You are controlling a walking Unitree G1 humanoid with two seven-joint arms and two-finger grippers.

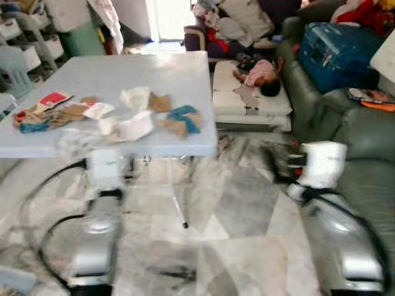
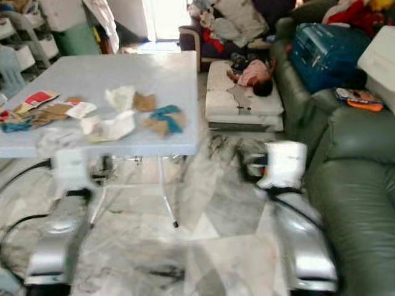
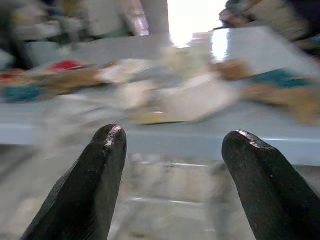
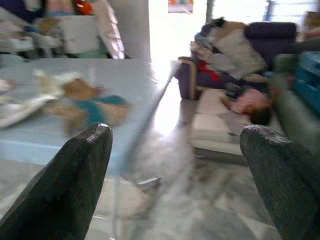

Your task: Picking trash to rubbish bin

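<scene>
Trash [image 1: 133, 120] lies crumpled, white, brown, teal on table [image 1: 185, 80]; left end effector [image 3: 172, 150] and right end effector [image 4: 175, 160] spread apart.

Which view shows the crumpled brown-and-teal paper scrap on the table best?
Left eye view: the crumpled brown-and-teal paper scrap lies whole and fairly sharp near the right edge of the light blue folding table. The right eye view shows the same, slightly softer. The right wrist view shows it closer but blurred, past the open right gripper. In the left wrist view it is badly smeared.

trash scraps [image 1: 129, 117] blurred, kinds unclear, both arms motion-smeared, table [image 1: 185, 74] left edge cropped
</scene>
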